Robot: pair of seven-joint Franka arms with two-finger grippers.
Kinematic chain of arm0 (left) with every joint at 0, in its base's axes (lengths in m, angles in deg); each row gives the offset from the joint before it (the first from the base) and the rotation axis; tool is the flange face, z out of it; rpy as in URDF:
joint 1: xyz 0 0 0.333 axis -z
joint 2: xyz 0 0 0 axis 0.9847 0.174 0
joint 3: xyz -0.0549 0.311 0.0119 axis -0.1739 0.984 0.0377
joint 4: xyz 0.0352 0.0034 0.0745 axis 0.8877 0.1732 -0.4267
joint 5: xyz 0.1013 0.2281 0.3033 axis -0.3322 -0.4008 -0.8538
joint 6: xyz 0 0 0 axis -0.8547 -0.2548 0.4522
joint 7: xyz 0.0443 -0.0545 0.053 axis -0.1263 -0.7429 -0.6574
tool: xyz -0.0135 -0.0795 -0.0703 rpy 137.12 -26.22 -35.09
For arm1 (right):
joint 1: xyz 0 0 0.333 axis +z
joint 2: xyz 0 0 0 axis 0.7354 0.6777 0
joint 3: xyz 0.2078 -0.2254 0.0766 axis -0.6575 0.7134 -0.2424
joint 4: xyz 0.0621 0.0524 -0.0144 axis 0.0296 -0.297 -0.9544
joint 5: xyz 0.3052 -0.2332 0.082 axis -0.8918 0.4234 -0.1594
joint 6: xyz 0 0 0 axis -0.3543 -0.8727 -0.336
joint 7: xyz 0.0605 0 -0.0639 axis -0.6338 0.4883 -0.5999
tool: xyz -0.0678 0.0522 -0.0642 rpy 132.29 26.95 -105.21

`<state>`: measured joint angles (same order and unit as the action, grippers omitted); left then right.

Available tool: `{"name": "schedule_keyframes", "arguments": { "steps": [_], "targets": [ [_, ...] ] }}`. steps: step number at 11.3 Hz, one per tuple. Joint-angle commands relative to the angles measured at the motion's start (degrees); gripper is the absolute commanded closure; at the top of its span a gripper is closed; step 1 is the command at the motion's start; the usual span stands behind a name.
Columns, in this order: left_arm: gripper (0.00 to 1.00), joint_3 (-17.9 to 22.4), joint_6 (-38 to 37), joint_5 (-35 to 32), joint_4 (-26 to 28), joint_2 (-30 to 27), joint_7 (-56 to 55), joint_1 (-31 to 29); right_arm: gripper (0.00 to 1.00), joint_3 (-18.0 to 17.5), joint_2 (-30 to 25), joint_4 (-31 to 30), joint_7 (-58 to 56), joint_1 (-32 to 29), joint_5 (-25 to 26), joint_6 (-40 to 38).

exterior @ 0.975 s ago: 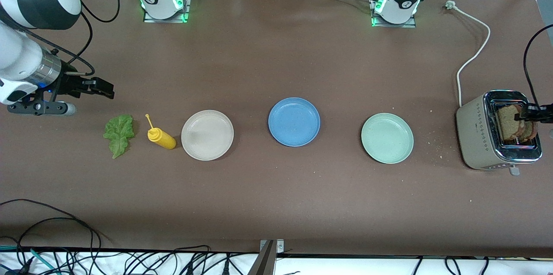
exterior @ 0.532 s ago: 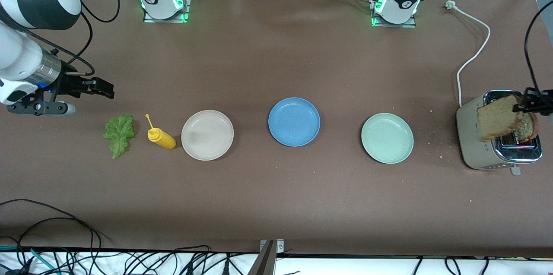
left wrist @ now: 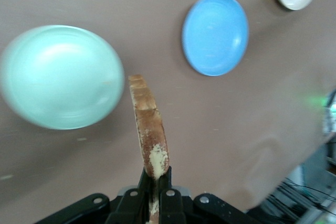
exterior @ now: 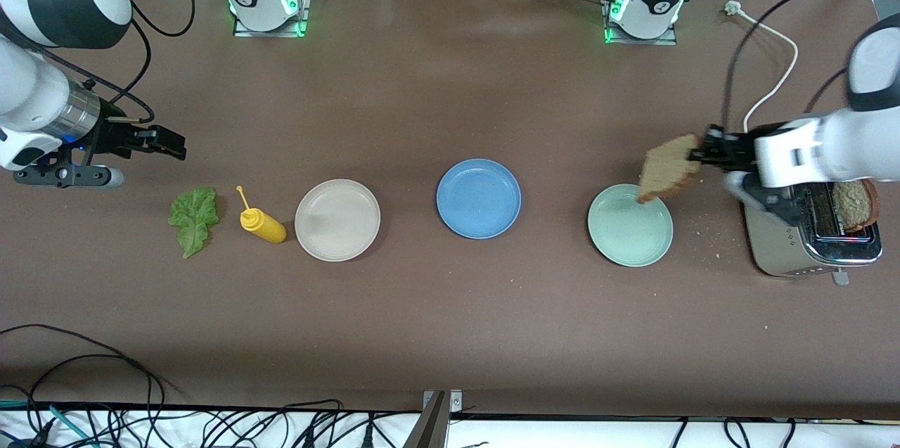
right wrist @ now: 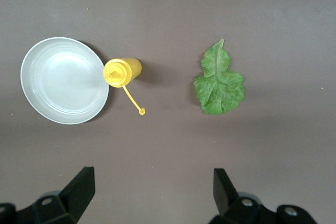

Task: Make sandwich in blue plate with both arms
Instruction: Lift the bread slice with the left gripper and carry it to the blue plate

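Bread slice (exterior: 668, 168) now lifted clear of toaster (exterior: 808, 237), clamped in left gripper (exterior: 703, 151) over mint-green plate (exterior: 626, 240), bound for blue plate (exterior: 478, 198); right gripper (exterior: 172, 145) waiting wide near lettuce leaf (exterior: 193, 219).

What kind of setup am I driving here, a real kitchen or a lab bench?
Most likely a lab bench staged as a kitchen: arm bases bolted to the brown table, loose cables along its edge, and a toaster with the blue plate.

Glossy white arms (exterior: 837, 145) with black joint sections, silver wrists, black hands (exterior: 165, 142), green-lit bases, black cables
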<state>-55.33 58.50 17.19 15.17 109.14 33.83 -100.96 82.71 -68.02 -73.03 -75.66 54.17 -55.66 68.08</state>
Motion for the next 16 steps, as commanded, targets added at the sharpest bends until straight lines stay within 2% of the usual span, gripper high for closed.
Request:
{"name": "schedule_keyframes", "arguments": {
  "steps": [1,2,3,6,7,12,14,15,16],
  "targets": [
    [1.00,0.1,3.2,7.8,-1.4,8.1,-10.4,10.3,0.00,-0.1,0.5,1.3,-0.1,-0.2,-0.8,-1.4],
    [1.00,0.1,7.8,8.0,-1.3,9.2,-11.8,13.2,0.00,-0.1,0.5,1.3,0.1,-0.2,-0.8,-1.4],
    [1.00,0.1,11.2,11.2,-0.7,10.9,-14.2,14.6,0.00,-0.1,0.9,1.3,0.1,-0.1,-0.9,-1.4],
    [1.00,0.2,18.1,21.2,-0.3,16.0,-15.3,16.4,0.00,-0.1,1.5,1.3,0.1,-0.1,-0.9,-1.4],
    [1.00,0.2,21.0,22.7,0.4,17.8,-15.2,16.9,0.00,-0.1,1.5,1.4,0.2,0.1,-0.9,-1.4],
    [1.00,0.3,28.4,22.5,4.1,24.3,-14.3,17.1,0.00,-0.1,2.3,1.4,0.2,0.2,-0.8,-1.0],
    [0.99,1.0,31.7,21.6,5.6,25.1,-14.2,17.7,0.00,-0.1,2.3,1.4,0.2,0.2,-0.9,-1.0],
    [0.97,1.5,31.6,20.2,5.6,25.0,-13.8,17.6,0.00,-0.1,2.3,1.4,0.2,0.2,-0.9,-1.1],
    [0.74,1.6,31.5,18.7,5.6,25.0,-13.6,17.2,0.00,-0.1,2.3,1.4,0.2,0.2,-0.9,-1.2]
  ]
}}
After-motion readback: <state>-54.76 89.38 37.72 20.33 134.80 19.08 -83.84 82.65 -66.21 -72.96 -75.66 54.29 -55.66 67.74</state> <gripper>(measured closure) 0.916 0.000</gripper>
